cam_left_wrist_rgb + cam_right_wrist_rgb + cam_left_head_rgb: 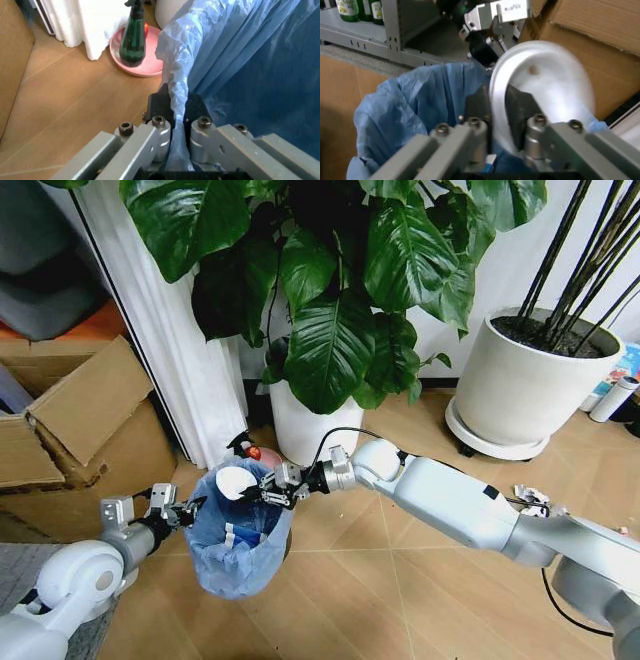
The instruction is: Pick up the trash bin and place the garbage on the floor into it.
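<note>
The trash bin (240,542), lined with a crinkly light blue bag (240,63), stands low in front of me over the wooden floor (400,590). My left gripper (186,508) is shut on its rim, with the bag pinched between the fingers (160,108). My right gripper (268,492) is opening to release a white bowl right above the bin's open mouth (415,108). In the right wrist view the bowl (547,90) fills the space beyond the fingers, and the left gripper (492,22) shows behind it. A crumpled wrapper (530,500) lies on the floor beside my right arm.
Cardboard boxes (90,420) stand at the left, with a white curtain (180,370) behind the bin. Two large white plant pots (308,430) (520,395) sit at the back. A green spray bottle (133,41) stands on a pink dish (150,63) near the bin.
</note>
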Robot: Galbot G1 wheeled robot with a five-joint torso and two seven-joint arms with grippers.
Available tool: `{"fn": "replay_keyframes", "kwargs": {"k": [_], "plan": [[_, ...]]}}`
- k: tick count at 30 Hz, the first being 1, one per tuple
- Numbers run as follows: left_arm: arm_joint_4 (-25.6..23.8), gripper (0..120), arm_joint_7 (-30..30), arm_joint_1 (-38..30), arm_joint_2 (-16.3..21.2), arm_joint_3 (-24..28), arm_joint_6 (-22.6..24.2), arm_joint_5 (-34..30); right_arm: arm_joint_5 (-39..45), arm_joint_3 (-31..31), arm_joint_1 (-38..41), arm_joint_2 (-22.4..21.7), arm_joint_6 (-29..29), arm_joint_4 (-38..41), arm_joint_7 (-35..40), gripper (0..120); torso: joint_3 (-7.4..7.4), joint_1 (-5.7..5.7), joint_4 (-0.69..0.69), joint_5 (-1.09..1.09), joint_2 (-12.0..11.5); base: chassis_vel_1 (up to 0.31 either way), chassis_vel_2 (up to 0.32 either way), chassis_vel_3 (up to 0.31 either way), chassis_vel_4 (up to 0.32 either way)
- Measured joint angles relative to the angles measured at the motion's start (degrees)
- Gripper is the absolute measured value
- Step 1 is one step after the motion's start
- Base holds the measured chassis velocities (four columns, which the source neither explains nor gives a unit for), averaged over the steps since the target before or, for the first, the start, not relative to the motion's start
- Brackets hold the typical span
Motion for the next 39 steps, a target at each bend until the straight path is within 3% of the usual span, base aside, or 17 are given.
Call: {"fn": "replay_keyframes", "kwargs": {"k": [2, 6, 10, 19, 20, 23, 25, 28, 29, 32, 39], "plan": [[-0.1, 0, -0.1, 0.0, 0.0, 0.0, 0.0, -0.2, 0.0, 0.1, 0.0, 0.0, -0.1, -0.1, 0.0, 17, 0.0, 0.0, 0.0, 0.0, 0.0, 0.0, 0.0, 0.0, 0.0], [-0.4, 0, -0.4, -0.1, -0.1, -0.1, 0.3, -1.2, 0.0, 0.5, -0.2, 0.0, -0.3, -0.7, 0.0, 38, 0.0, 0.0, -0.01, 0.0, 0.0, 0.0, 0.0, 0.0, 0.0], [-0.4, 0, -0.5, 0.0, -0.1, -0.1, 0.4, -1.4, 0.1, 1.4, -0.6, 0.4, -0.3, -1.3, 0.7, 47, 0.0, 0.0, -0.01, 0.0, 0.0, 0.0, 0.0, 0.0, 0.0], [-0.7, 0, -0.9, 0.4, -0.2, 0.4, 0.6, -1.6, 0.5, 4.8, -2.3, 2.4, 0.3, -3.7, 3.0, 86, 0.0, 0.0, 0.01, 0.0, 0.0, 0.0, 0.0, 0.0, 0.0], [-0.7, 0, -0.9, 0.4, -0.2, 0.4, 0.6, -1.6, 0.5, 4.8, -2.3, 2.4, 0.3, -3.7, 3.0, 86, 0.0, 0.0, 0.01, 0.0, 0.0, 0.0, 0.0, 0.0, 0.0], [-0.8, 0, -1.1, 0.5, -0.3, 0.1, 0.7, -1.8, 1.6, 7.0, -3.9, 2.1, 0.2, -3.9, 7.0, 98, 0.0, 0.0, 0.01, 0.0, 0.0, 0.0, 0.0, 0.0, 0.0], [-0.8, 0, -1.1, 0.7, -0.3, -0.2, 0.7, -1.9, 2.4, 8.1, -5.2, 1.7, 0.0, -3.7, 10.2, 98, 0.0, 0.0, 0.01, 0.0, 0.0, 0.0, 0.0, 0.0, 0.0], [-1.0, 0, -1.2, 1.5, -0.8, -1.3, 0.7, -1.9, 3.7, 11.5, -11.4, -1.1, -1.7, -1.4, 23.9, 100, 0.0, 0.0, 0.02, 0.03, 0.0, 0.0, 0.0, 0.0, 0.0], [-1.0, 0, -1.2, 1.5, -0.8, -1.3, 0.7, -1.9, 3.7, 11.5, -11.4, -1.1, -1.7, -1.4, 23.9, 100, 0.0, 0.0, 0.02, 0.03, 0.0, 0.0, 0.0, 0.0, 0.0], [-1.0, 0, -1.1, 2.5, -1.8, -2.9, 0.7, -1.9, 3.9, 15.8, -19.5, -4.3, -1.0, 0.1, 36.1, 100, 0.0, 0.0, -0.01, 0.03, 0.0, 0.0, 0.0, 0.0, 0.0], [-1.2, 0, -0.7, 4.1, -3.0, -5.0, 0.6, -0.9, 2.9, 26.4, -32.6, -7.2, -1.1, 1.9, 40.2, 100, -0.01, 0.0, 0.01, 0.01, 0.0, 0.0, 0.0, 0.0, 0.0]]}}
